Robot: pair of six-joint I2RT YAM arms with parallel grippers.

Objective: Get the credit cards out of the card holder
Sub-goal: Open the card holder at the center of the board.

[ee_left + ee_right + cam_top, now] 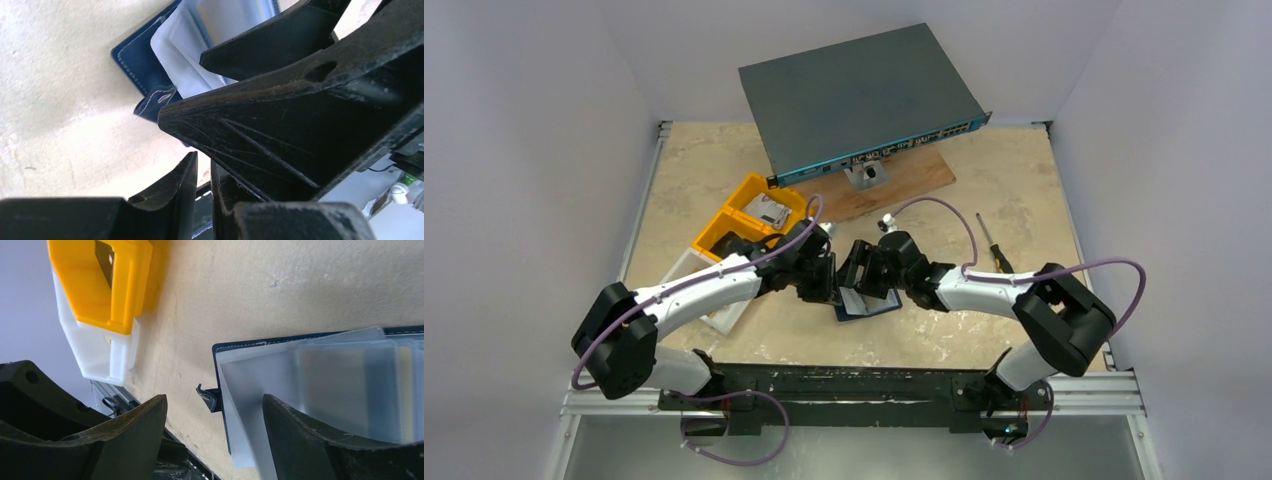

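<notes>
Card holder (134,60) lies open on the tabletop (60,125), between both arms. Right jaws (214,400) are spread and straddle its end, so they look better placed. One finger sits over the clear sleeves (260,390), credit cards (350,390) inside, length crosswise. Left jaws (202,160) are nearly together (pinching anything? can't tell). No legible writing.

Left gripper (202,160) and right gripper (215,400) apparently hem the card holder (135,60) closely.
</notes>
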